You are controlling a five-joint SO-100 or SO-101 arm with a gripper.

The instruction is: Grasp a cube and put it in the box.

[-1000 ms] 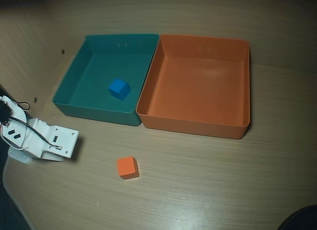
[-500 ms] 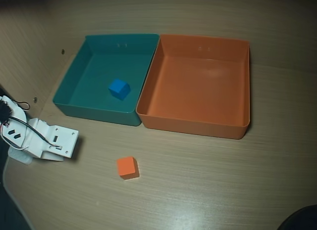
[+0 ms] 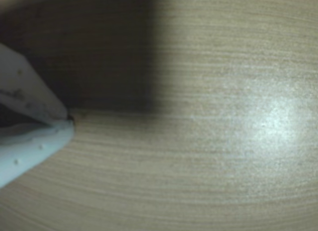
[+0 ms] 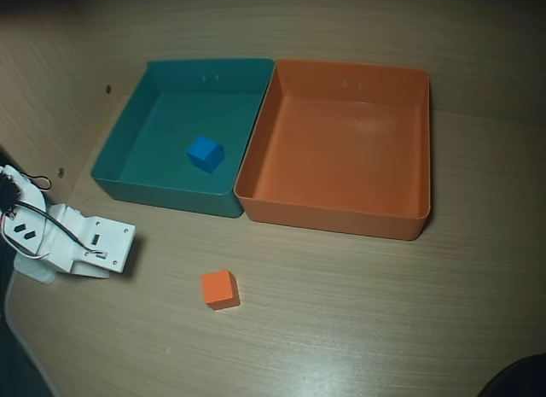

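Observation:
The small orange cube lies on the wooden table in the overhead view, in front of the two trays. Behind it and to the right stands the orange box, empty. The white arm rests at the left edge, well left of the cube. In the wrist view my gripper enters from the left, its two white fingers meeting at the tip with nothing between them, just above bare table. Neither cube nor box appears in the wrist view.
A teal tray stands against the orange box's left side, with a small blue cube inside it. Wires run along the arm. The table's front left edge curves close to the arm.

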